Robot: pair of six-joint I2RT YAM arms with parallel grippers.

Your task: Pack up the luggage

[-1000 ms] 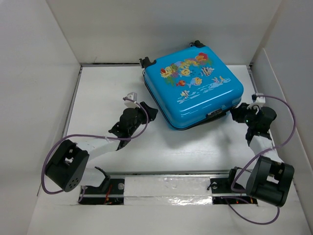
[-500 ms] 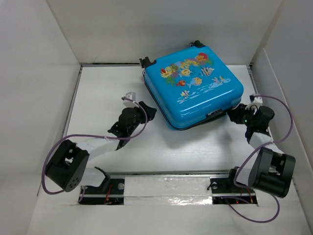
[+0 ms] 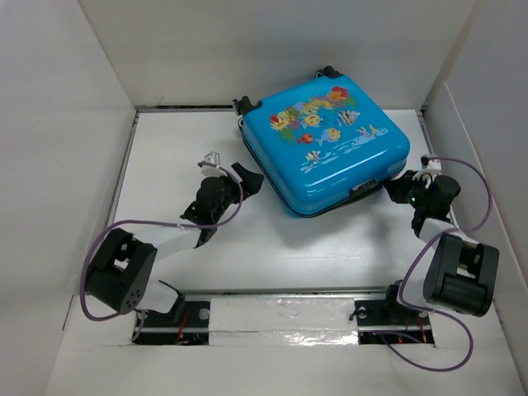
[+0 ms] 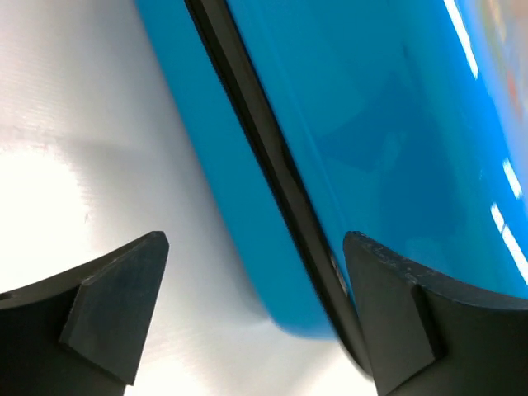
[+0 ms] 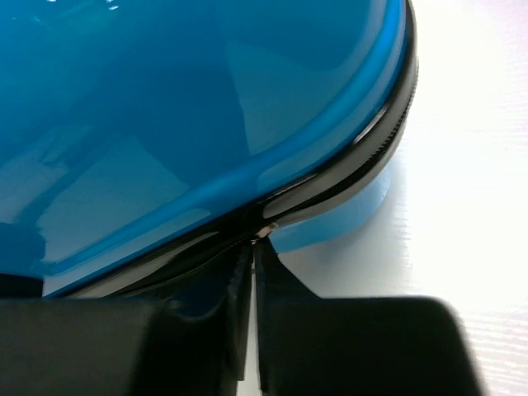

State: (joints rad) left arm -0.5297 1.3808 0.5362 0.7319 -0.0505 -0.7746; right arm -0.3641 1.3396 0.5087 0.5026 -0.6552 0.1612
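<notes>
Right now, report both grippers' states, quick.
Left gripper: open, holding nothing.
Right gripper: shut at the zipper seam of the luggage; any grip cannot be told.

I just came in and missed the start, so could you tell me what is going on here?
Two robot arms are working on the closed blue luggage, which lies flat on the table. The left gripper is open at its near left edge. The right gripper is shut, with its tips at the black zipper seam by the right corner. Whether it pinches a zipper pull is unclear.
</notes>
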